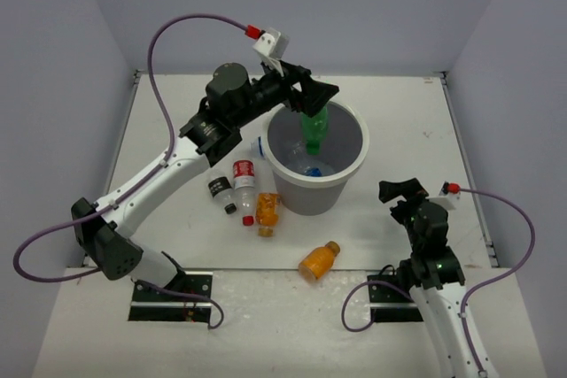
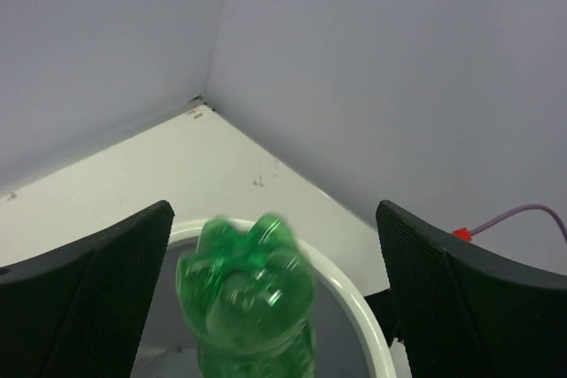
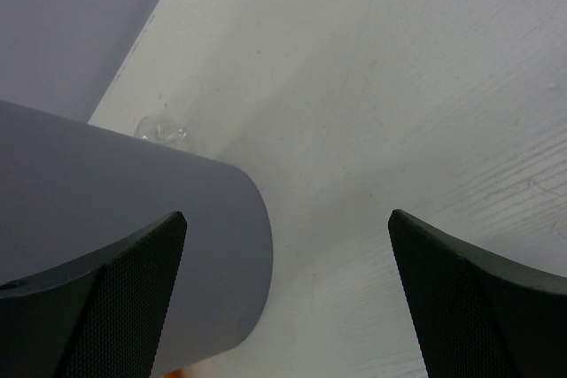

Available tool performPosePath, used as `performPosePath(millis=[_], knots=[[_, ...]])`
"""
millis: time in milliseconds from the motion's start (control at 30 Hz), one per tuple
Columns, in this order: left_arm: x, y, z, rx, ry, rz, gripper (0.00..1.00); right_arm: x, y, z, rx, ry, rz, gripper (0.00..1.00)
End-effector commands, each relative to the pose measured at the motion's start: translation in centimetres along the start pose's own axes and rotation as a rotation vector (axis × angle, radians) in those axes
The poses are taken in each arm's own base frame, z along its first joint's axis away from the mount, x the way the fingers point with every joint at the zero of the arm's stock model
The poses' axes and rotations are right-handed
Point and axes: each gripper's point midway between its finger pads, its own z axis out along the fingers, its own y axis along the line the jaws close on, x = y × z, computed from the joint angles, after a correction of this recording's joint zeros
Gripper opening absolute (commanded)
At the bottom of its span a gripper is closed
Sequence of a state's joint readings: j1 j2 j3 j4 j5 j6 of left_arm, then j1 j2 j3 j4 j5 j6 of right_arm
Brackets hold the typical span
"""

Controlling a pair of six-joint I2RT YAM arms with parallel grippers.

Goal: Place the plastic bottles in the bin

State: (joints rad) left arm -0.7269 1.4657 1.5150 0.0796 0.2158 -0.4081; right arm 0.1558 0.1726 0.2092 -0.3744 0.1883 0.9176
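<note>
Top external: the bin (image 1: 306,199) stands near the middle of the table (image 1: 407,126). The left arm (image 1: 168,170) reaches in from 8 o'clock and places the left gripper (image 1: 310,95) over the bin's 12 o'clock rim, fingers spread. The green bottle (image 1: 313,128) hangs upside down just below it, inside the bin mouth. A blue-marked item (image 1: 312,168) lies on the bin floor; type cannot be told. Four bottles lie at 8 to 9 o'clock of the bin. The blue-label bottle (image 1: 259,146) is partly hidden behind the arm and rim. The black-label bottle (image 1: 221,190) and red-label bottle (image 1: 244,179) lie side by side. One orange bottle (image 1: 267,210) is just beside the bin wall. A second orange bottle (image 1: 319,259) lies alone at 6 o'clock. The right gripper (image 1: 403,190) hovers at 4 o'clock, apart from the bin. Left wrist: both black fingers (image 2: 106,263) stand wide apart. The green bottle sits base-up between them, blurred, touching neither, with the white rim curving behind it. Right wrist: the fingers (image 3: 469,289) are spread with nothing between. The grey bin wall fills 9 o'clock and blocks part of the table beyond. A clear bottle end (image 3: 161,128) peeps over its edge.
</note>
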Motion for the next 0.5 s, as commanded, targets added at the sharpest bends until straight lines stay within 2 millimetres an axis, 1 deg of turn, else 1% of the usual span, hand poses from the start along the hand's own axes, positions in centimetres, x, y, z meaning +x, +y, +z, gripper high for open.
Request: performPosePath(millis=[0,133,267,300,333,367,433,467], knots=[[-0.9,0.6,0.2,-0.043,-0.011,0.041,1.0,-0.7,0.4,-0.1,-0.009,-0.028,0.021,0.99],[-1.2,0.1,-0.2,-0.036,-0.01,0.036,1.0,-0.8,0.4,-0.3,-0.001,-0.022,0.009,0.99],[-2.5,-0.1,-1.5,-0.065,-0.029,0.031,1.0,-0.7,1.4,-1.3,-0.019,0.024,-0.011,0.99],[-2.5,-0.1,-2.3,-0.073,-0.024,0.033,1.0,-0.6,1.5,-1.5,-0.016,0.042,-0.016,0.99],[-2.0,0.2,-2.8,-0.09,-0.012,0.036,1.0,-0.4,1.7,-2.0,-0.014,0.072,-0.02,0.99],[-2.1,0.4,-3.6,-0.111,-0.016,0.042,1.0,0.1,2.0,-2.6,-0.013,0.118,-0.029,0.99],[-3.0,0.7,-6.0,-0.165,-0.041,0.052,1.0,1.3,2.1,-3.6,-0.006,0.218,-0.065,0.99],[-2.6,1.8,-7.0,-0.228,-0.042,0.049,1.0,2.0,2.0,-3.9,0.001,0.27,-0.083,0.99]])
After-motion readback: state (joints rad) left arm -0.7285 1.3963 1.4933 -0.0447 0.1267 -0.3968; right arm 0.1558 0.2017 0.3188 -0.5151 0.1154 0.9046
